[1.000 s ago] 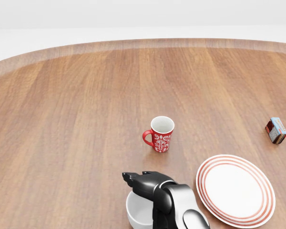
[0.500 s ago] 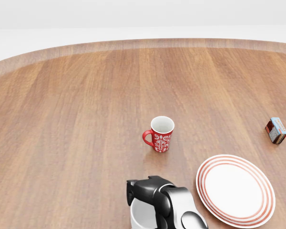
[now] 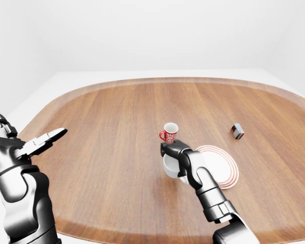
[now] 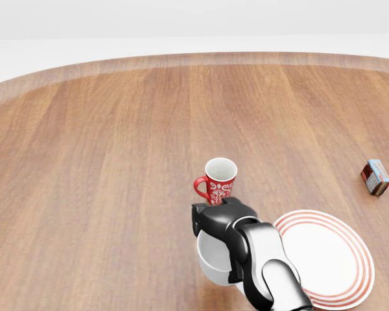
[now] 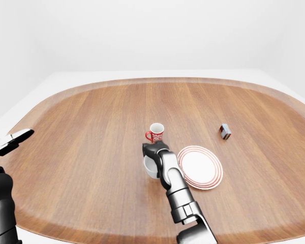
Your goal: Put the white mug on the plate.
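We saw no real room, only a bare simulated test scene. A large rounded wooden surface [image 3: 117, 132] filled the views, ringed by plain white floor and blank white walls with no furniture, windows or fittings. What lay on it looked like home tableware: a red patterned mug [image 4: 218, 181], a white mug [image 4: 212, 259], a red-ringed plate [image 4: 327, 256] and a small box [image 4: 375, 177].

wooden table [image 4: 91, 162] | red mug [image 4: 218, 182] | plate [image 4: 330, 253] | small box [image 4: 376, 177]
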